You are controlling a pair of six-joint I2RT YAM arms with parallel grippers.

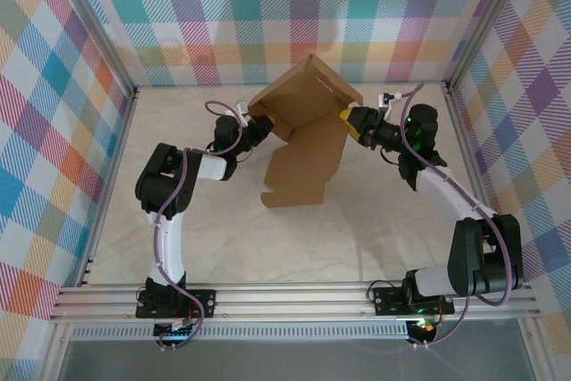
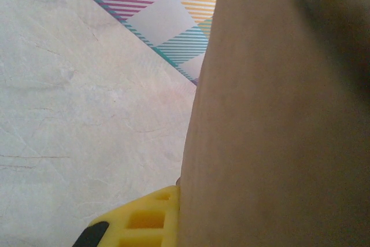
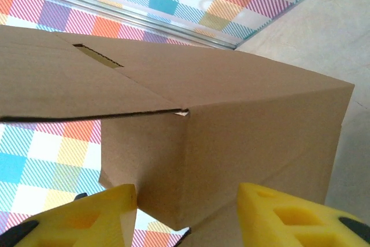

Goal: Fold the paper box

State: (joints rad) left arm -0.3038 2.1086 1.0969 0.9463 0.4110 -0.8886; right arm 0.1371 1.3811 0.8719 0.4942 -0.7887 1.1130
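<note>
The paper box (image 1: 308, 144) is a brown cardboard sheet, partly folded and held up off the table at mid-back, with one long panel hanging toward the front. My left gripper (image 1: 256, 127) is shut on its left edge. In the left wrist view one yellow finger (image 2: 147, 218) presses against the cardboard (image 2: 277, 131), which hides the other finger. My right gripper (image 1: 343, 116) is at the box's right side. Its yellow fingers (image 3: 87, 215) stand apart around a folded corner of the box (image 3: 243, 137), with a slotted flap above.
Plaid walls (image 1: 294, 15) close in the back and both sides. The pale tabletop (image 1: 294, 238) runs forward to an aluminium rail (image 1: 294, 296) where both arm bases are mounted. The left arm's cable (image 1: 219, 106) loops near the box.
</note>
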